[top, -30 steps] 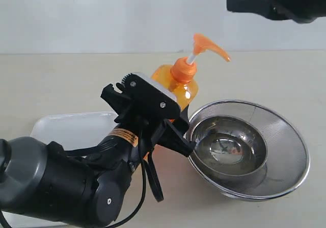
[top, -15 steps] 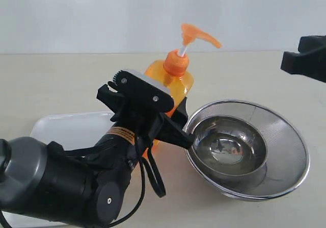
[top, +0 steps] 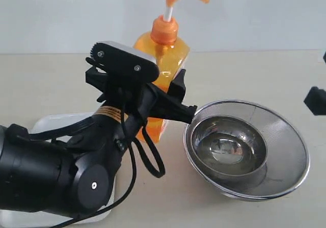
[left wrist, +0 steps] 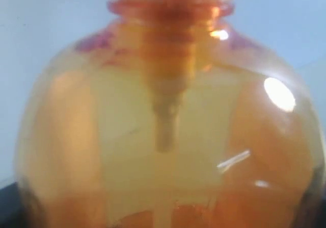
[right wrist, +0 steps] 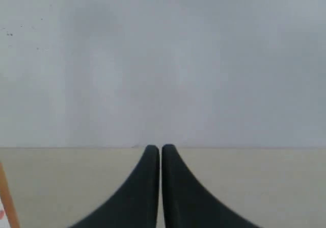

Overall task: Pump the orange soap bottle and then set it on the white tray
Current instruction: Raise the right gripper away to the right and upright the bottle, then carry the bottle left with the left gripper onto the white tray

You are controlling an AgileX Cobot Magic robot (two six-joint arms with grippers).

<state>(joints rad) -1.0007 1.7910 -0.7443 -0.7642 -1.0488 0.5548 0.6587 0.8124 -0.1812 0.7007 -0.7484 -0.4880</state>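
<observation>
A: How far along?
B: The left end effector (top: 175, 98) is gripping the orange soap bottle (top: 165, 49), upper centre; pumping I cannot confirm; the white tray (top: 51, 121), lower left, is waiting

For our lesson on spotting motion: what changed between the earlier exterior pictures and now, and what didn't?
The left hand, gripping the orange soap bottle throughout, raised it and brought it upright. The right hand dropped from the upper right to the exterior view's right edge. The steel mesh bowl and white tray stayed put.
</observation>
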